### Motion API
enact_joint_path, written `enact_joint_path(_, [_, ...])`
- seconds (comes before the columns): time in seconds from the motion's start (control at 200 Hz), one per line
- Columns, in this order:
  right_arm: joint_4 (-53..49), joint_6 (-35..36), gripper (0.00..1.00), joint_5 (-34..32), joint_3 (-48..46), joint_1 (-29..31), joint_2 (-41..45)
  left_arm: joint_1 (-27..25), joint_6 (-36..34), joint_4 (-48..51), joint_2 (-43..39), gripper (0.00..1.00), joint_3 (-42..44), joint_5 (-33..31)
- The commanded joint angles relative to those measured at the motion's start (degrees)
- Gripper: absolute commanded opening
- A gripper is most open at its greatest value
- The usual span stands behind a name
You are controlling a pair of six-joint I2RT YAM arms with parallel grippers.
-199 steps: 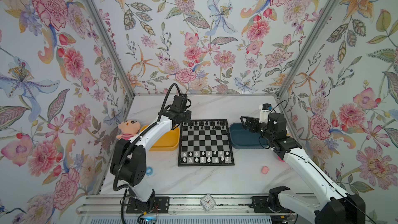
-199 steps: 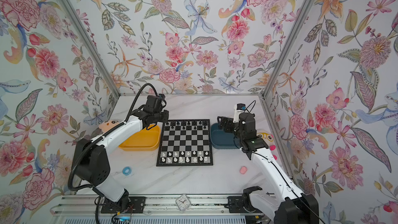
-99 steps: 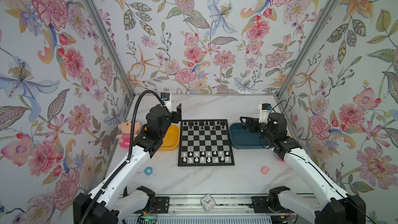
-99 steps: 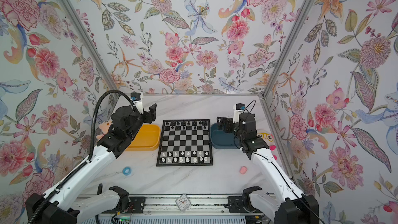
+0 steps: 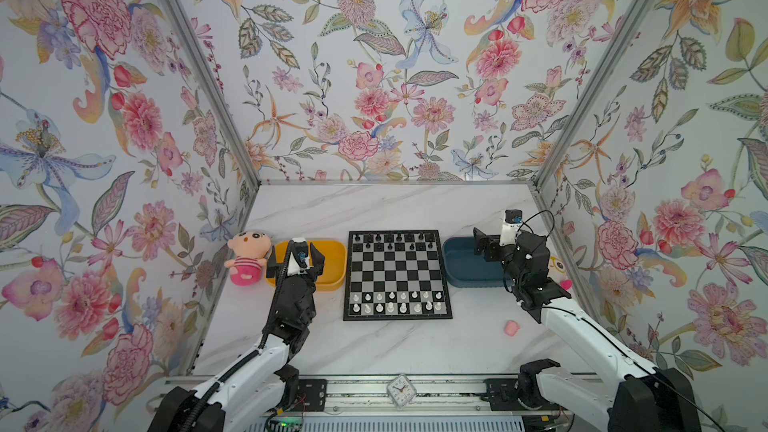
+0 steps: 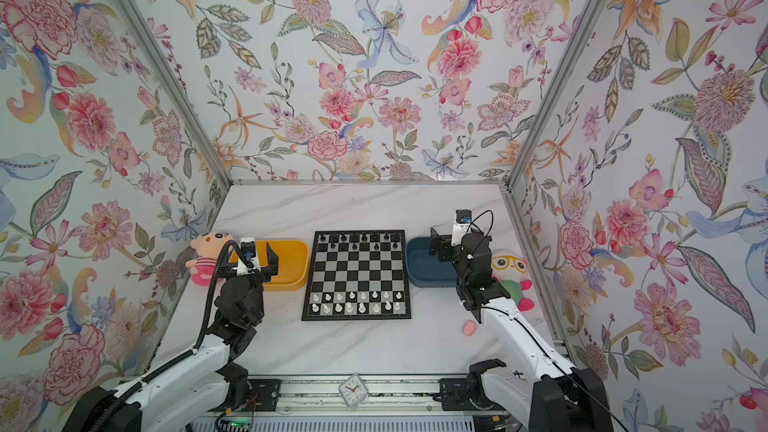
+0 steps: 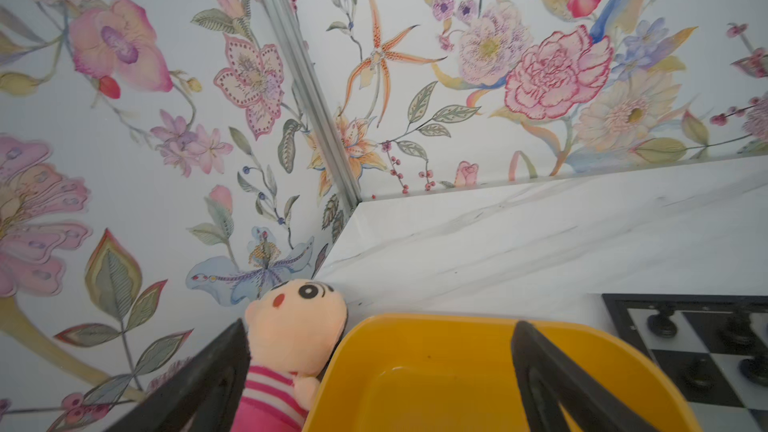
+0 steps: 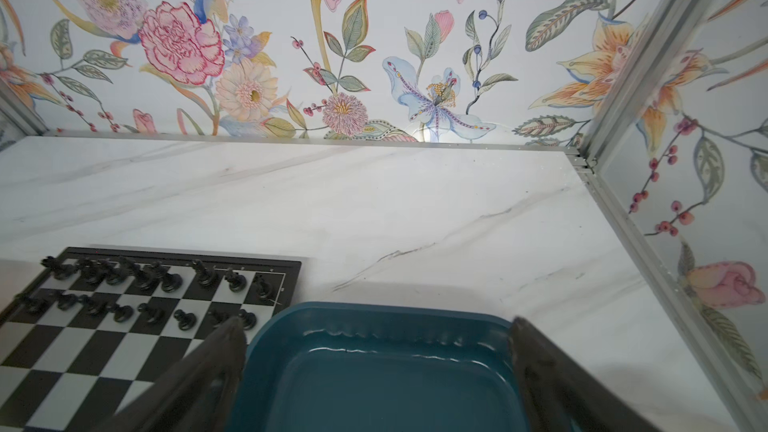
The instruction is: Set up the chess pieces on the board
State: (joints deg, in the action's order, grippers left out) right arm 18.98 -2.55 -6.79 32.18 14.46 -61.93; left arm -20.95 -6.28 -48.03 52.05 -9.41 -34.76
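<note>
Both jaws wide apart, nothing held: L gripper (image 5: 296, 259) over yellow tray (image 5: 332, 261), R gripper (image 5: 487, 245) over blue tray (image 5: 457, 270). Board (image 5: 397, 272) lies flat btw them, roughly as near to each; black pieces (image 5: 399, 238) on far rows, white pieces (image 5: 390, 307) on near rows.

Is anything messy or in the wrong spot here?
Mostly tidy: the chess pieces stand in neat rows at the board's two ends. One stray stands out: a small pink thing lies alone on the table, nearer the camera than the blue tray. It is too small to identify.
</note>
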Motion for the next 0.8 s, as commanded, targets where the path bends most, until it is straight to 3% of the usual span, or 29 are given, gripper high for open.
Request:
enact_joint_path(0.0, [10.93, 6.18, 0.99, -3.77, -2.57, -0.42, -2.98, 4.42, -1.47, -14.97, -0.7, 0.99, 3.74, 1.56])
enact_joint_path(0.25, [22.39, 9.26, 0.99, -4.64, -6.23, -0.52, -11.61, 9.68, 1.84, -26.51, 4.13, 0.99, 9.25, 7.03])
enact_joint_path(0.435, [28.57, 10.76, 0.99, -5.36, -6.72, -0.6, -16.89, 10.72, 2.37, -36.1, 13.51, 0.99, 10.33, 8.65])
enact_joint_path(0.796, [25.32, 13.56, 0.99, -6.49, -11.48, -1.47, -12.63, 12.55, 5.66, -54.0, 31.32, 0.99, 11.66, 12.23])
